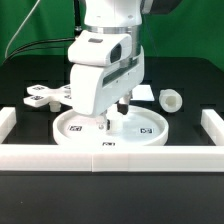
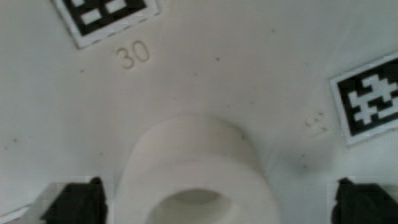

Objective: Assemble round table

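The large round disc top [image 1: 135, 132] lies flat on the table in the middle, with square tags on its face. My gripper [image 1: 114, 115] hangs straight down over the disc's centre, low above it. In the wrist view the disc's face [image 2: 214, 80] fills the picture with two tags, and a raised white hollow stub [image 2: 199, 170] at its centre stands between my gripper's [image 2: 222, 203] two black fingertips [image 2: 75, 200]. The jaws stand wide apart, with a gap to the stub on each side. The cross-shaped base [image 1: 40, 97] lies at the exterior view's left, and the short cylinder leg [image 1: 171, 98] at the right.
A white blocky border rail [image 1: 110, 157] runs along the front, with end pieces at the exterior view's left [image 1: 8, 120] and right [image 1: 213, 125]. The table surface [image 1: 190, 110] is black.
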Available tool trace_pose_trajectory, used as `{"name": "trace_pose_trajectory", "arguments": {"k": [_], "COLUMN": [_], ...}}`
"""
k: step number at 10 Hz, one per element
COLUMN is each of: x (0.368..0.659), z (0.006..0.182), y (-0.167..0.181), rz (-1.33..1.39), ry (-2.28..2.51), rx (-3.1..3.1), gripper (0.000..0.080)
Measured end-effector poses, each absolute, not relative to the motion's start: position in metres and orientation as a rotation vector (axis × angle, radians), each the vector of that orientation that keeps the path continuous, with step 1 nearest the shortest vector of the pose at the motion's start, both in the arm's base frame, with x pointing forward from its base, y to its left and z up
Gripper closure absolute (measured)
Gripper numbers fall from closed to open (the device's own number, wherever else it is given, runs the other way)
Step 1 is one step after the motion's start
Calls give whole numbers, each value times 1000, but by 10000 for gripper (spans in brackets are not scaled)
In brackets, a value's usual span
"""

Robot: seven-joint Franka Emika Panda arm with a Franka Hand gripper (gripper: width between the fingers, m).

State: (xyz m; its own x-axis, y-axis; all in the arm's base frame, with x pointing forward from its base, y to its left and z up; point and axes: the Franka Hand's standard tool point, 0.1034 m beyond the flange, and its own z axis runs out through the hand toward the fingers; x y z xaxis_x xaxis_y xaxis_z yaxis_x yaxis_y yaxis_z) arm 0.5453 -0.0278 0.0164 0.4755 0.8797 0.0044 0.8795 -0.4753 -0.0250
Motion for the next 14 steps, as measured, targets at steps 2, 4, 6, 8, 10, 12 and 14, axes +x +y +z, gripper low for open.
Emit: {"name": "trace_pose_trajectory", "arguments": {"k": [2, 4, 6, 8, 10, 12, 14], "x": [545, 545, 545, 545, 551, 557, 563], "z": [16, 16, 16, 16, 17, 16, 16], "y": [-29, -29, -29, -29, -13, 9, 30], "rz": [14, 14, 14, 14, 1, -22, -33], "ry": [-1596, -1596, -1596, -1596, -1639, -1675, -1716], "rx": [-2679, -2679, -2679, -2679, -2650, -2627, -2595], "gripper": [272, 396, 396, 396, 396, 395, 394]}}
